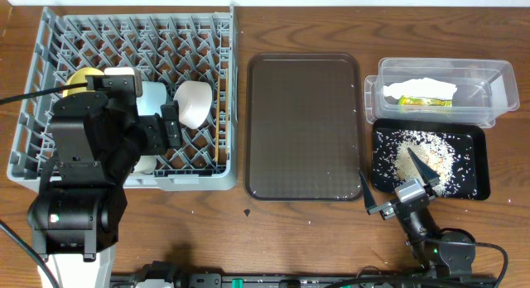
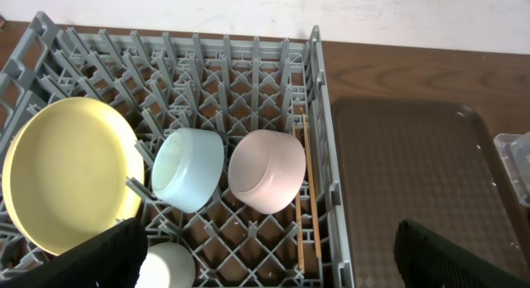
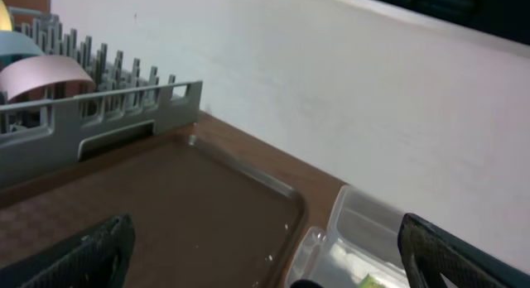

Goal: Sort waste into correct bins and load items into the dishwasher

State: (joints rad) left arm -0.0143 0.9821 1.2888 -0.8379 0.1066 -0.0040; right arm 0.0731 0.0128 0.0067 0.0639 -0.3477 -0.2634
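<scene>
Dark wood-grain surface (image 1: 306,230) filled my overhead feed. At 9 o'clock sat the large square grey plastic dish rack (image 1: 50,40), with my left arm hanging over it. Through the left wrist camera I saw the round yellow plate (image 2: 70,172) standing on edge among the pegs. At its 3 o'clock the light blue bowl (image 2: 189,168) lay tipped on its side. The white bowl (image 2: 267,170), also tipped, lay just beside the blue one, again at 3 o'clock. The pair of thin wooden chopsticks (image 2: 310,205) lay along the rack's wall, at 3 o'clock of the white bowl. The left gripper (image 2: 269,238) hovered above these with its fingers wide apart and nothing between them.

The large dark brown serving tray (image 1: 302,127) lay at the centre of the surface. At 2 o'clock stood the clear plastic rectangular tub (image 1: 489,81). It held the crumpled white paper napkin (image 1: 426,87) and, at the napkin's 6 o'clock, the small green-and-orange wrapper (image 1: 422,100). Just beside the tub, at 6 o'clock, lay the shallow glossy black rectangular tray (image 1: 476,184) with the whitish rice-like food scraps (image 1: 422,156) strewn across it. The right gripper (image 1: 389,176) hung over that tray's 8 o'clock corner, fingers spread wide, holding nothing.
</scene>
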